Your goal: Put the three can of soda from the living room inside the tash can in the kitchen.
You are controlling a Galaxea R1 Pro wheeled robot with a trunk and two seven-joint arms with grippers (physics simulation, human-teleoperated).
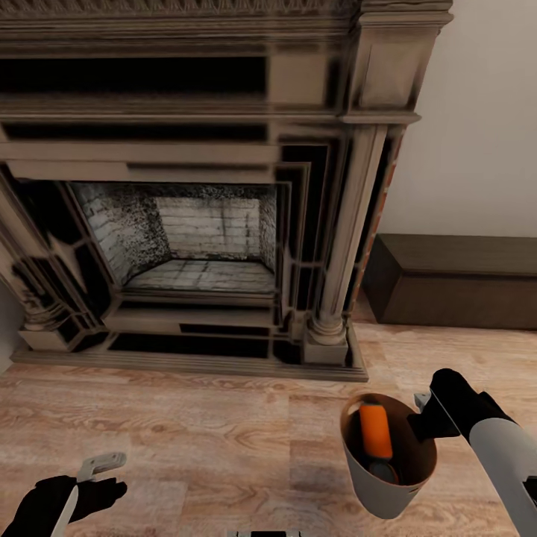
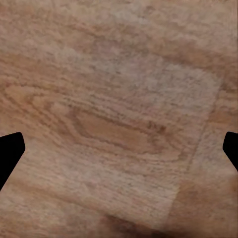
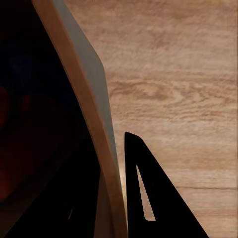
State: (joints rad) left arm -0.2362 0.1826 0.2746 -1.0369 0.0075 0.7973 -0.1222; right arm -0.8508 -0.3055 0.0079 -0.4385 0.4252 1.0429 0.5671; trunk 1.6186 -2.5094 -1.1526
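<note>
No legible text, label, brand, number or sign was present on any surface, including the orange can and the bin.

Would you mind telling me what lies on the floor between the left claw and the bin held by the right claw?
Only bare wood floor lies between the left claw and the trash can, as the head view shows.

- Light wood floor spans the lower half of the head view, plank grain running left to right.
- At 11 o'clock, the ornate dark fireplace stands on it, plinth edge meeting the boards.
- At 2 o'clock, a long dark low bench rests on the floor against the wall.
</note>
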